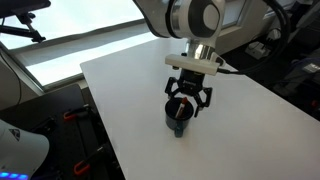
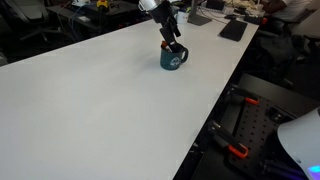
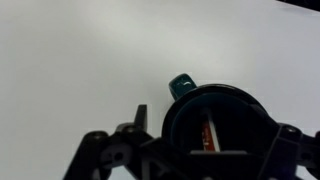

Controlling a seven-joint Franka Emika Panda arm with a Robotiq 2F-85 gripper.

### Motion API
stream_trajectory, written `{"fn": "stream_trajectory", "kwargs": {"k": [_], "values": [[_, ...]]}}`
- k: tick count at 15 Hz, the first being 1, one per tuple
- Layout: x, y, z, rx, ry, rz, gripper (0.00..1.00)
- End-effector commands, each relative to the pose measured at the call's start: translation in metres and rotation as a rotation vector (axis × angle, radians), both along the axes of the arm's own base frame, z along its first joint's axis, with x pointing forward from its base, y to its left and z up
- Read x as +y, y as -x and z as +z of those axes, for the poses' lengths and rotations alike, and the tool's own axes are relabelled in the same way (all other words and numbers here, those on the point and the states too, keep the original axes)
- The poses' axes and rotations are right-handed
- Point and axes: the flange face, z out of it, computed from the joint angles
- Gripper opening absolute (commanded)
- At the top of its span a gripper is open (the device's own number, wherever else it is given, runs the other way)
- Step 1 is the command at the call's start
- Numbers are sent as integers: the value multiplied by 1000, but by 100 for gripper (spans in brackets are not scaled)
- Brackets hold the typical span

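A dark teal mug (image 1: pixel 178 122) stands upright on a white table (image 1: pixel 120 90). The robot's gripper (image 1: pixel 187 100) hangs directly above the mug, jaws spread apart and clasping nothing (a reddish object (image 3: pixel 208 132) inside the mug is too blurred to identify).

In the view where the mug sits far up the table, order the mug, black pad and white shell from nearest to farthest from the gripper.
1. mug: directly under the gripper.
2. black pad: on the table, near its far corner.
3. white shell: off the table, at the picture's bottom corner.
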Motion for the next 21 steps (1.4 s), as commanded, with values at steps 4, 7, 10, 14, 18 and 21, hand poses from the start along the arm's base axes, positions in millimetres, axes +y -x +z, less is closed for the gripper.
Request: {"fn": "stream_trajectory", "kwargs": {"k": [4, 7, 10, 14, 18, 21], "values": [[3, -22, 10, -4, -19, 34, 100], [12, -24, 2, 25, -43, 73, 100], [21, -23, -10, 58, -56, 104, 72], [24, -26, -13, 81, -60, 108, 46], [22, -29, -10, 82, -56, 95, 69], [25, -25, -9, 80, -52, 88, 84]]}}
